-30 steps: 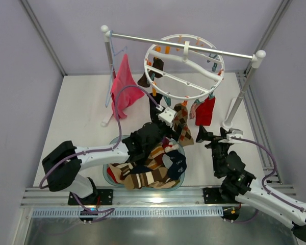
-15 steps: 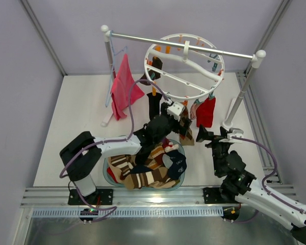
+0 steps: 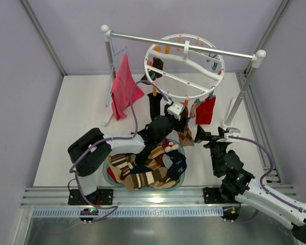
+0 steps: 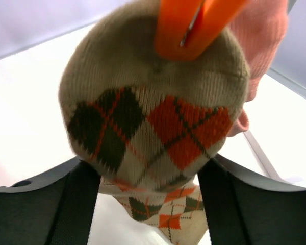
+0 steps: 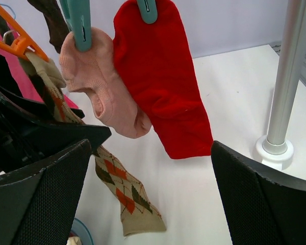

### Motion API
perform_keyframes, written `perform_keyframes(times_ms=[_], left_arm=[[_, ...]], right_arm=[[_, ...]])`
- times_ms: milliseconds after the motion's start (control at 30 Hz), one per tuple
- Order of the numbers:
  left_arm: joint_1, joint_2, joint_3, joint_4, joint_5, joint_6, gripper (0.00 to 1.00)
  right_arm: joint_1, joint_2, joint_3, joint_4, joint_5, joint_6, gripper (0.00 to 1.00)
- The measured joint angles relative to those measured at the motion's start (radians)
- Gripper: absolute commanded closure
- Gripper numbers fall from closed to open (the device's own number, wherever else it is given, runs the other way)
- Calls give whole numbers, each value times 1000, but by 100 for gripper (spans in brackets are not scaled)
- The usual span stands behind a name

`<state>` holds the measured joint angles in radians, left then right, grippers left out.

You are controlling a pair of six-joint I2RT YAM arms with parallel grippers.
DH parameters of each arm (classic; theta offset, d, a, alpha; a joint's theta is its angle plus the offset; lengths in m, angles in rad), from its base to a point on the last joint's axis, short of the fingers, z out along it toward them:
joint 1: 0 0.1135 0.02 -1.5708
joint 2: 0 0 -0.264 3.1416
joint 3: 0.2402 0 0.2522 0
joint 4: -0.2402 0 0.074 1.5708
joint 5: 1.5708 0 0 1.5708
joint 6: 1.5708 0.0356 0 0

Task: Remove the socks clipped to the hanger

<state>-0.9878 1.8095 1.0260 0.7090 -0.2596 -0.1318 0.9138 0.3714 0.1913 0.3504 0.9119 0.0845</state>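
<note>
The white ring hanger (image 3: 148,71) hangs from the rail with socks clipped to it. In the left wrist view an orange clip (image 4: 194,25) pinches a beige argyle sock (image 4: 153,117). My left gripper (image 4: 148,166) stands open with that sock's rounded end between its fingers, just below the clip. From above, the left gripper (image 3: 179,118) is under the ring's near rim at the argyle sock (image 3: 185,131). My right gripper (image 5: 150,145) is open and holds nothing, low in front of a red sock (image 5: 163,87) and a pink sock (image 5: 104,92) on teal clips. A black sock (image 3: 153,104) hangs further left.
A teal basin (image 3: 106,176) holding several loose socks sits between the arm bases. A pink cloth (image 3: 123,87) hangs at the rail's left end. The rail's right post (image 5: 288,76) and its base (image 5: 275,148) stand close to my right gripper.
My left arm has moved from over the basin down and right to the argyle sock under the ring, and its jaws have narrowed a little. The right arm has barely moved.
</note>
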Motion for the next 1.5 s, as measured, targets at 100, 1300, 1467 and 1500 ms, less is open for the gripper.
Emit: perform_keyframes(times_ms=[100, 1300, 1467, 1500], left_arm=[[0, 2, -16, 53, -2, 0, 56], [-3, -314, -306, 196, 52, 2, 100], [-3, -351, -329, 180, 51, 4, 100], [-3, -354, -331, 174, 51, 5, 100]], right_arm=[[0, 2, -1, 2, -3, 0, 0], [-2, 298, 397, -48, -369, -110, 0], [-2, 346, 478, -98, -498, -109, 2], [-2, 351, 480, -104, -528, -109, 2]])
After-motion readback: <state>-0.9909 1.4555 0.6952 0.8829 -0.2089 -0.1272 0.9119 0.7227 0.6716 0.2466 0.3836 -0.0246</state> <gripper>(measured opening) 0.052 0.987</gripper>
